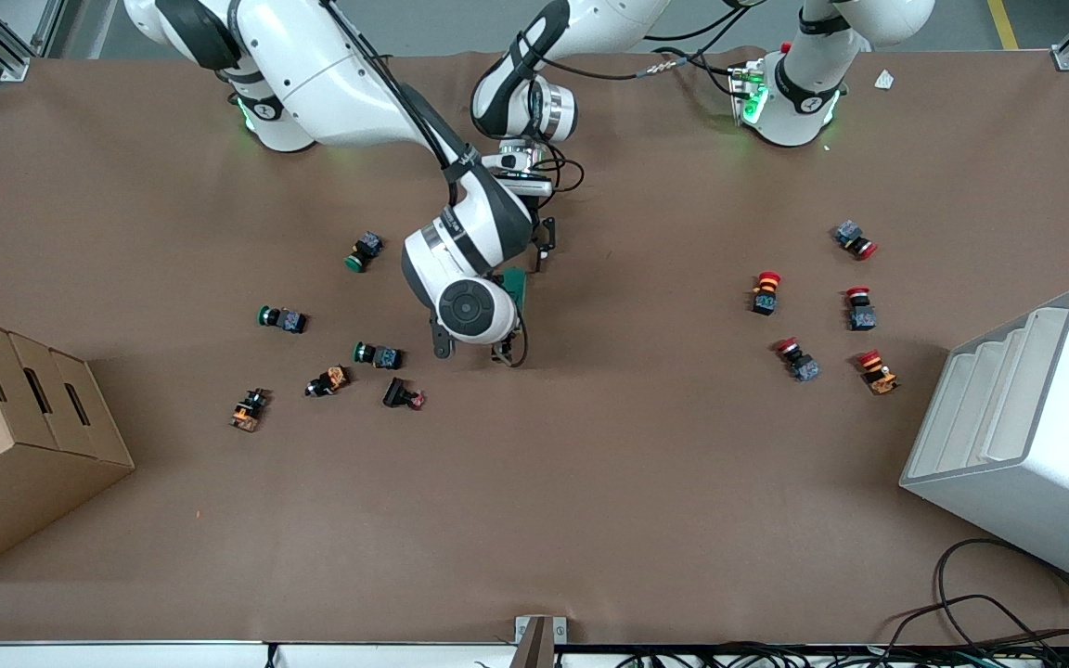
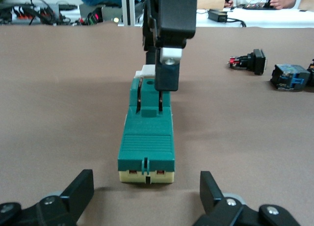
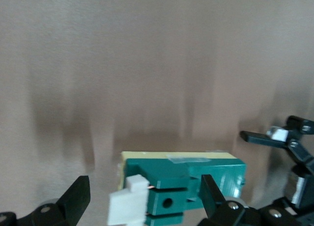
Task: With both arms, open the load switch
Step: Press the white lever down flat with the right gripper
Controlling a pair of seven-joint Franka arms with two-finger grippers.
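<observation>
Close the right gripper, jaws now open astride the white plastic toggle piece, squarely on it. Brace with the left gripper, jaws open, flanking the cream end untouched. Small dark green rectangular load switch flat on the brown table, mid-table. Long axis nearer-to-farther, toggle end nearer the front camera.

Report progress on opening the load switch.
Done: both arms are at the load switch mid-table. In hand: the right end effector straddles the white toggle end, and the left end effector sits low at the cream end. Both are open, neither gripping. Left: clamp the body, then work the toggle.
</observation>
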